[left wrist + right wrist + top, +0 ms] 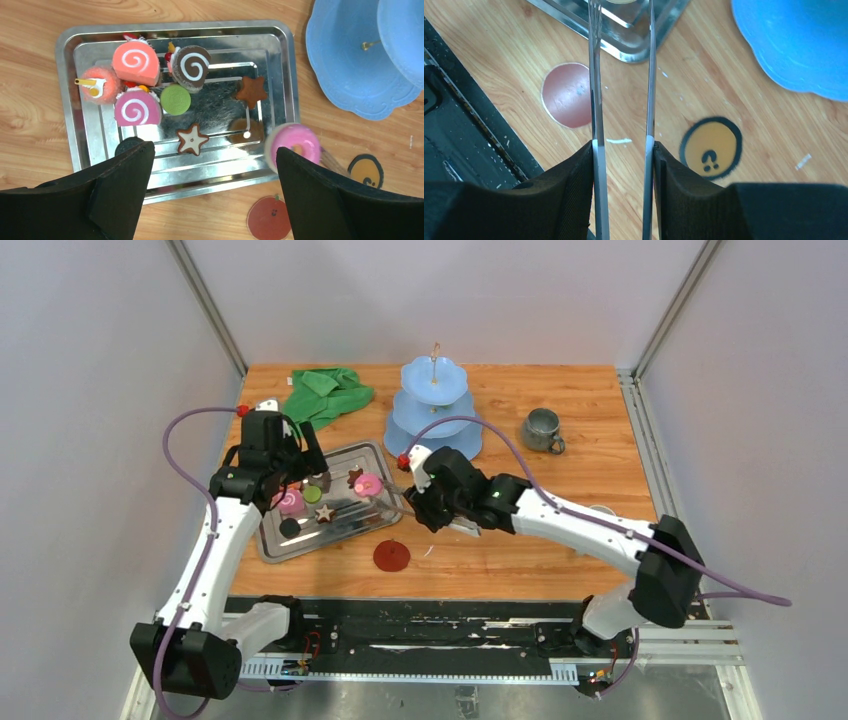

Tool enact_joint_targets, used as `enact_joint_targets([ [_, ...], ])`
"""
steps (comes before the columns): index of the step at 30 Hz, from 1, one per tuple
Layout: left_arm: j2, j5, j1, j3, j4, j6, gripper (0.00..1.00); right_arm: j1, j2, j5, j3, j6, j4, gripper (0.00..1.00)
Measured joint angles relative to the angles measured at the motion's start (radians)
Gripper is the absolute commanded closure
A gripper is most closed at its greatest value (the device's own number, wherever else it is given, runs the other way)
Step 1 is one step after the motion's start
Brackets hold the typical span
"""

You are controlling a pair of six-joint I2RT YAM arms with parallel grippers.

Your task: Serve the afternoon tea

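Note:
Toy sweets lie on the steel tray (280, 37): two pink swirl rolls (136, 61) (137, 108), a brown swirl roll (192, 65), a green disc (175, 99) and two brown stars (251, 91) (192, 139). My left finger half hides a black disc (127, 146). My left gripper (215, 155) hangs open above the tray's near rim, holding nothing. My right gripper (622, 147) is shut on metal tongs (595, 75). The tong tips reach a pink doughnut (296, 142) at the tray's right edge. A grey-green mug (542, 429) stands at the back right.
A blue tiered stand (433, 410) rises behind the tray, with a green cloth (328, 392) to its left. A red round coaster (392, 556) and a yellow one (710, 148) lie flat on the wood near the tray's right corner. A pink-orange cake (97, 85) sits on the tray.

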Motion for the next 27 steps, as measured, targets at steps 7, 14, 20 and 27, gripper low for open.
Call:
enact_joint_targets([
  [7,-0.016,0.000,0.000,0.005,-0.003,0.000,0.04,-0.104,-0.211,0.034,-0.070,0.031,-0.055,0.99],
  [14,-0.017,0.010,0.001,-0.001,0.002,0.000,0.04,-0.201,-0.305,0.061,-0.048,0.038,-0.068,0.99],
  [20,-0.022,0.013,0.001,-0.011,0.003,0.000,0.04,-0.243,-0.251,0.062,0.002,0.038,-0.065,0.99],
  [27,-0.031,0.018,0.001,-0.013,0.004,-0.001,0.04,-0.260,-0.138,0.061,0.024,0.075,-0.038,0.99],
])
